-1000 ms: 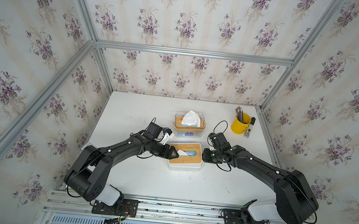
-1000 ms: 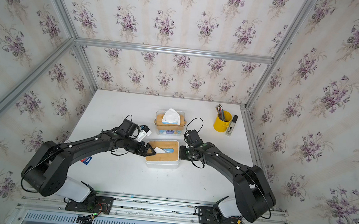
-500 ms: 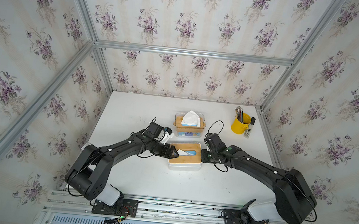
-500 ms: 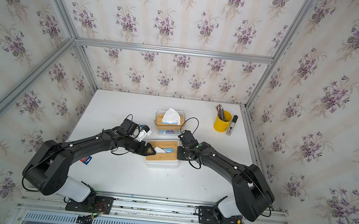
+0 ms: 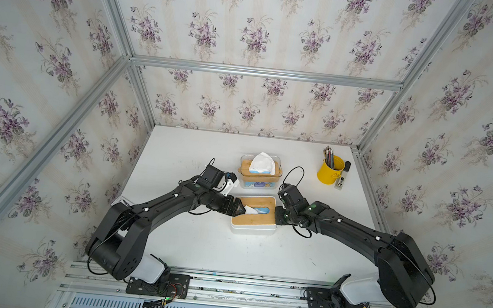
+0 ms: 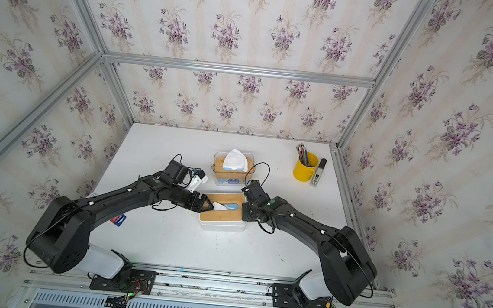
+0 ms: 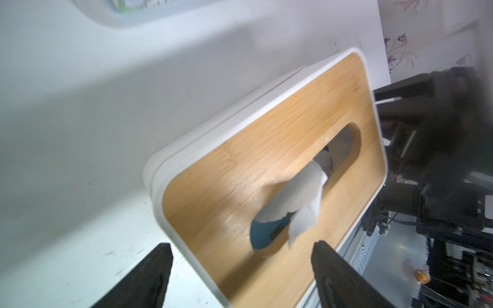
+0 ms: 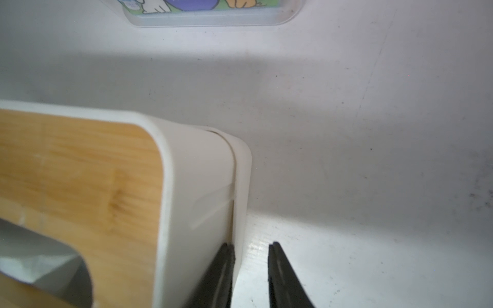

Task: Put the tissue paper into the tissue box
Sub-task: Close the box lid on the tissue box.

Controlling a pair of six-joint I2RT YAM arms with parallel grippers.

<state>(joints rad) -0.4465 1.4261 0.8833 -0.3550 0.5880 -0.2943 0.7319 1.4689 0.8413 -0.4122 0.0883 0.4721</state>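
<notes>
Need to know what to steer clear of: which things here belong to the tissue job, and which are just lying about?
Job: white tissue box; tissue paper sticking out of its slot; left tool; right tool.
Lying about: clear tissue box; yellow pencil cup; small tube beside it; card near the table edge.

No lettering is legible: the gold print on the blue pack [image 7: 266,236] inside the tissue box [image 7: 234,170] is blurred.

White tissue box [image 5: 251,228], tan wood-grain lid [image 5: 260,219]
</notes>
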